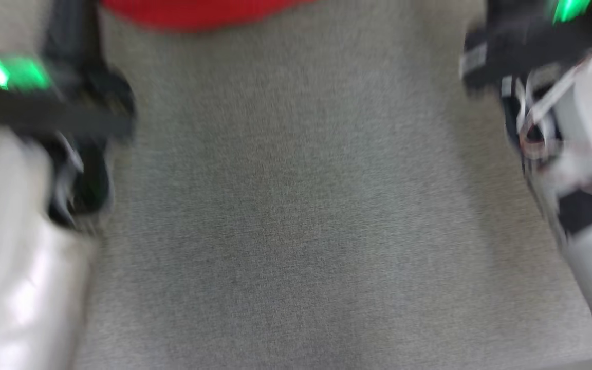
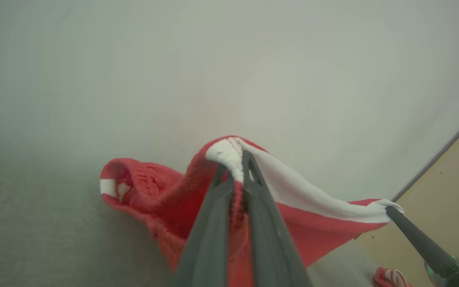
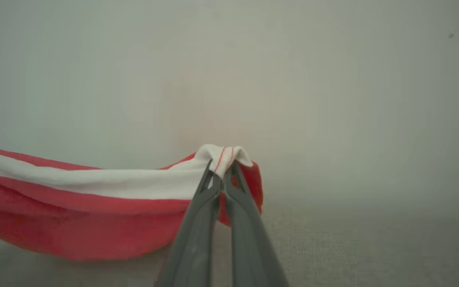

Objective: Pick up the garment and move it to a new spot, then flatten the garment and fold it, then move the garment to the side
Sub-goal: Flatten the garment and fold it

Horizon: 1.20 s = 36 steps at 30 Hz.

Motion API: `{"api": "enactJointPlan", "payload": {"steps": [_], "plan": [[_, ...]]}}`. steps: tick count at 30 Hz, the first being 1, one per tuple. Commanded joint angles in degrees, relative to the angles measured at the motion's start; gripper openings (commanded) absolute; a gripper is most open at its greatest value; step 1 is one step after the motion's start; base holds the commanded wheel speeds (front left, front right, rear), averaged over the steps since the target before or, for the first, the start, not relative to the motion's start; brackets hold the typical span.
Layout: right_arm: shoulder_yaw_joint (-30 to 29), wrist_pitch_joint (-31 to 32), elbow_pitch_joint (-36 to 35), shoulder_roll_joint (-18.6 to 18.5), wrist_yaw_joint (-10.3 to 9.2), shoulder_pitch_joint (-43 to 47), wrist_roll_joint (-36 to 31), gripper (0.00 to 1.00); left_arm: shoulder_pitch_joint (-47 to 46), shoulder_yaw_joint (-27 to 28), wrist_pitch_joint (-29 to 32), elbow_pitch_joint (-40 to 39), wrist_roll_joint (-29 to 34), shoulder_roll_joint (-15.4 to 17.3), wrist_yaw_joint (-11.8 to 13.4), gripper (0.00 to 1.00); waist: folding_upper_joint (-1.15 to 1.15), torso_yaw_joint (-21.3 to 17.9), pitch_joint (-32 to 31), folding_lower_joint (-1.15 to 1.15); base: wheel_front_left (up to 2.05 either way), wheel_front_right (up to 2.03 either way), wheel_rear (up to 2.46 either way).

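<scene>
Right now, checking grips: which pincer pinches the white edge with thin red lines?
The right pincer: its white fold of garment shows thin red lines; the left pincer pinches ribbed white cloth.

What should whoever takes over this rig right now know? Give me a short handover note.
Left gripper: shut on the white band of the garment.
Right gripper: shut on the same band, at its other end.
Garment: lifted, slung between both grippers over the grey surface; whether its belly touches is unclear.
Done: pick-up.
Left: set down at a new spot, flatten, fold, move aside.
</scene>
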Motion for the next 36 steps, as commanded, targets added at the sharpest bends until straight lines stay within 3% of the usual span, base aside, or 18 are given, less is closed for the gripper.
{"api": "enactJointPlan", "payload": {"steps": [1,7,12,23,36], "plan": [[0.64,1.48,-1.34,-1.5,-0.17,3.12,1.6,0.0,3.17,-0.42,-0.07,-0.34,-0.68,0.21,0.08,0.0,0.0,1.22,-7.91,0.01,0.0,0.0,0.0],[-0.28,13.44,-11.59,-7.68,-0.17,19.91,8.58,0.0,16.73,-3.54,-0.04,-1.29,-1.75,1.39,0.08,0.0,0.0,1.07,-15.74,0.01,0.0,0.0,0.0],[-6.2,24.52,-18.93,-10.02,-0.17,34.28,7.37,0.0,26.1,-5.26,0.6,-1.45,-1.35,2.31,1.16,0.0,0.0,0.93,-20.06,0.01,0.0,0.0,0.0],[-17.38,48.89,-33.88,-5.25,-0.22,58.49,2.03,0.0,42.79,-7.06,4.65,-4.48,-2.38,4.51,6.97,0.0,0.0,1.23,-25.8,0.01,0.0,0.0,0.0],[-27.12,68.96,-47.32,1.58,-0.22,74.25,-2.22,0.0,57.31,-8.16,12.46,-17.37,-2.69,8.92,15.61,0.0,0.0,2.85,-27.32,0.01,0.0,0.0,0.0]]}}
